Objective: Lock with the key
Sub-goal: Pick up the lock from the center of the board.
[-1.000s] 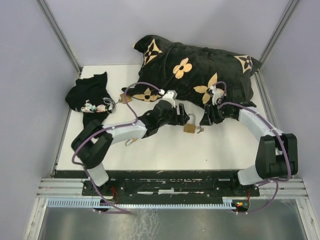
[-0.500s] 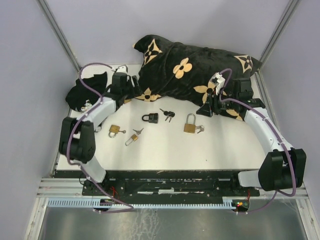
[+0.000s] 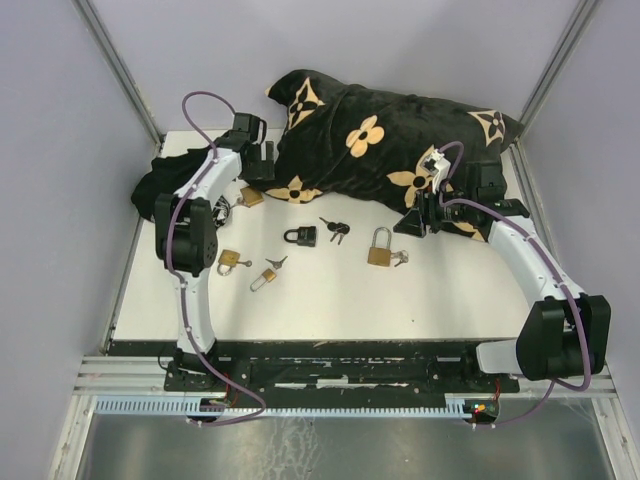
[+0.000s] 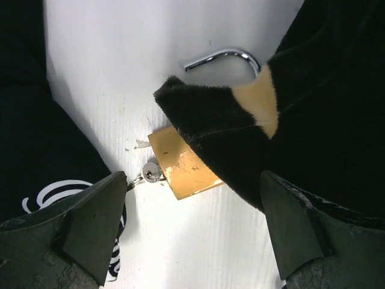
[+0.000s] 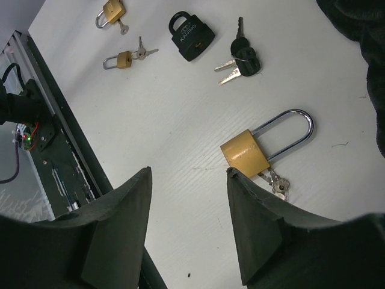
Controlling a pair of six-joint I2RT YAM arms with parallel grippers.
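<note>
A brass padlock (image 4: 180,168) is framed by the spread left gripper (image 4: 192,198); a long-shackled padlock (image 5: 246,153) is seen at two o'clock of the spread right gripper (image 5: 187,174).

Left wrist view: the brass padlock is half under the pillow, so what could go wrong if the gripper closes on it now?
1. A corner of the pillow lies over the padlock, so the open left gripper may pinch fabric and drag the pillow.
2. The key sits close to one finger, which could knock it loose when closing.
3. The shackle is partly hidden, so its state is unclear.
</note>
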